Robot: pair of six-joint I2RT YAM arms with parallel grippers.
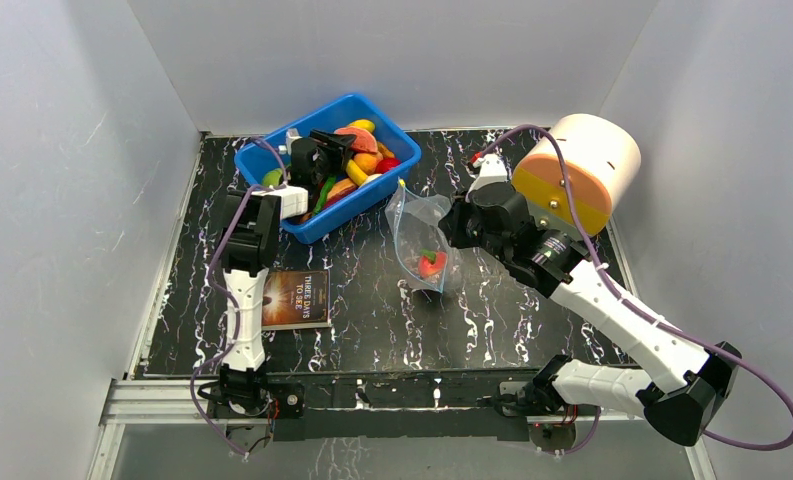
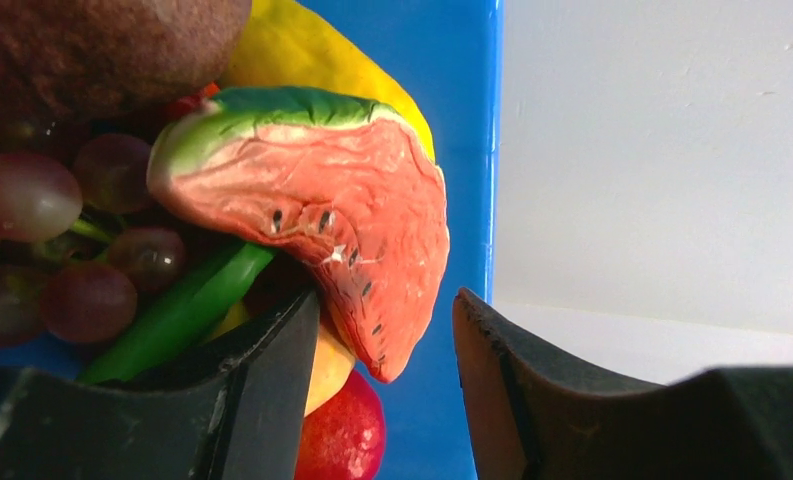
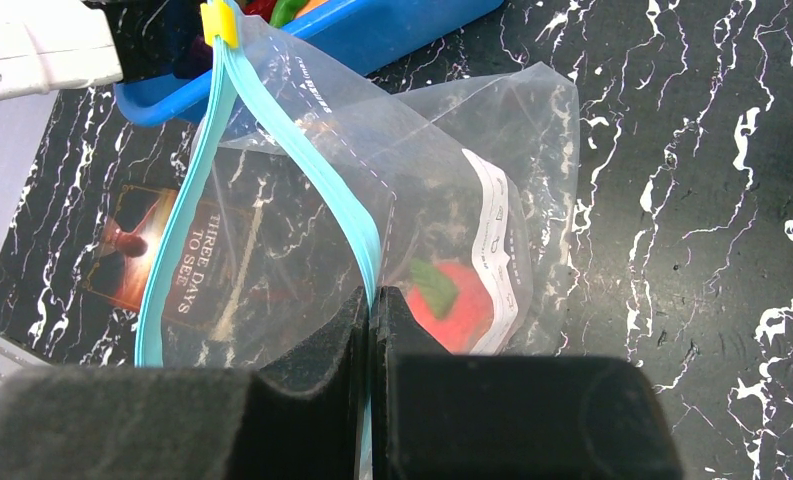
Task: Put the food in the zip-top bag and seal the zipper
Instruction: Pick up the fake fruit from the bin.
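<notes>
Desk (image 1: 372, 330): black, veined in white, enclosed by pale walls.
Blue bin (image 1: 317, 222): set at 11 o'clock on the desk and heaped with toy food.
Watermelon slice (image 2: 322, 190): laid on top of the heap. In the left wrist view the green rind is at 12 o'clock and the pointed tip at 6 o'clock.
Other food in the bin: grapes (image 2: 22, 195) at 9 o'clock of the slice, green bean (image 2: 182, 310) under it, banana (image 2: 312, 50) behind it, red round fruit (image 2: 344, 435) below its tip.
Left fingers (image 2: 272, 380): lowered into the bin and spread apart, with the tip of the slice between them. One finger is close beside the slice and the other is well clear. Nothing is gripped.
Zip-top bag (image 1: 420, 232): found near the desk centre, at 4 o'clock from the bin, and held by its mouth edge.
Zipper (image 3: 187, 200): unsealed, its two blue-green strips bowed apart into a loop. A yellow tab (image 3: 219, 22) is seen at the far end.
Bag contents: one red piece with a green top (image 3: 452, 300), lodged low in the bag.
Right fingers (image 3: 347, 330): pressed together on the zipper strip, so the bag is pinched there.
Book (image 1: 297, 298): laid flat at 8 o'clock on the desk, titled "Three Days to See".
Cylinder (image 1: 582, 165): cream and orange, stood at 2 o'clock beside the right arm.
</notes>
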